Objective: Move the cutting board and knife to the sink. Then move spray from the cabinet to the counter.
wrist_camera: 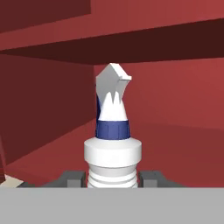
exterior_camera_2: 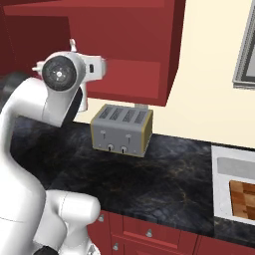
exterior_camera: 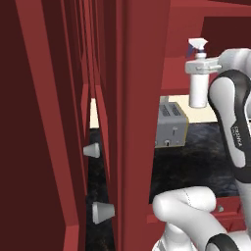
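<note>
My gripper point(wrist_camera: 112, 180) is shut on the neck of the spray point(wrist_camera: 113, 127), a white bottle with a dark blue collar and a white trigger nozzle. In the left base view the spray point(exterior_camera: 197, 90) hangs upright from the gripper point(exterior_camera: 199, 66), in front of the dark red cabinet point(exterior_camera: 215, 34) and well above the black counter point(exterior_camera: 196, 157). From the right, the arm's wrist hides most of the spray point(exterior_camera_2: 82, 99). At the far right, the checkered cutting board point(exterior_camera_2: 243, 196) lies in the white sink point(exterior_camera_2: 234, 167). The knife is out of view.
A grey four-slot toaster point(exterior_camera_2: 122, 129) stands on the counter point(exterior_camera_2: 164, 174) below the cabinet point(exterior_camera_2: 124, 50), just right of the held bottle. Red cabinet fronts with grey knobs point(exterior_camera: 103, 212) fill the left of the left base view. A window frame point(exterior_camera_2: 246, 50) sits above the sink.
</note>
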Available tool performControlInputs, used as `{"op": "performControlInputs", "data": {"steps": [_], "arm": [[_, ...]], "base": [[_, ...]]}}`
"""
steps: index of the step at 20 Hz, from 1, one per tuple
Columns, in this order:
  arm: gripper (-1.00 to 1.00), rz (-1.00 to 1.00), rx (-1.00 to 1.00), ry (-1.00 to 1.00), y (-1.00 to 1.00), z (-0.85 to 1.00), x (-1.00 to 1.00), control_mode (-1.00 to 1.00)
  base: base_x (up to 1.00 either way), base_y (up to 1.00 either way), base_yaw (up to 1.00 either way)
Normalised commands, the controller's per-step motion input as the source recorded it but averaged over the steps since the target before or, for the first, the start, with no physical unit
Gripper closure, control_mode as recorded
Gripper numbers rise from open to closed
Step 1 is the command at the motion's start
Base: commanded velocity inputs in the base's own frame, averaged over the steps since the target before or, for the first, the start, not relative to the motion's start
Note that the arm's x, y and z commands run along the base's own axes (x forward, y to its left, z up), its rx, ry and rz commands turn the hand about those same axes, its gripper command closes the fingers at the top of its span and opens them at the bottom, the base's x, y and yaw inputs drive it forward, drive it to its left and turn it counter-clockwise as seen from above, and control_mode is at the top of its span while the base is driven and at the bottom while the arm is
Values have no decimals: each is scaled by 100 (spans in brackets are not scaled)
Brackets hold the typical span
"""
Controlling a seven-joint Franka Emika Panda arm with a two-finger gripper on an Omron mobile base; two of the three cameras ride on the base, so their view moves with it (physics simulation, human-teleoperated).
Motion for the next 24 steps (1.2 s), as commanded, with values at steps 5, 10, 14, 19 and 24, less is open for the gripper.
{"op": "performControlInputs", "data": {"steps": [5, 10, 14, 19, 24], "arm": [[100, -2, 0, -1, -49, 0, -100, -100], [100, 0, 0, -16, -41, -2, -98, -100], [100, 0, 0, -13, -33, -5, -72, -100], [100, 0, 0, -11, -35, -20, -57, -100], [100, 0, 0, -15, -35, -38, -35, -100]], "base": [[0, 0, 0], [0, 0, 0], [0, 0, 0], [0, 0, 0], [0, 0, 0]]}}
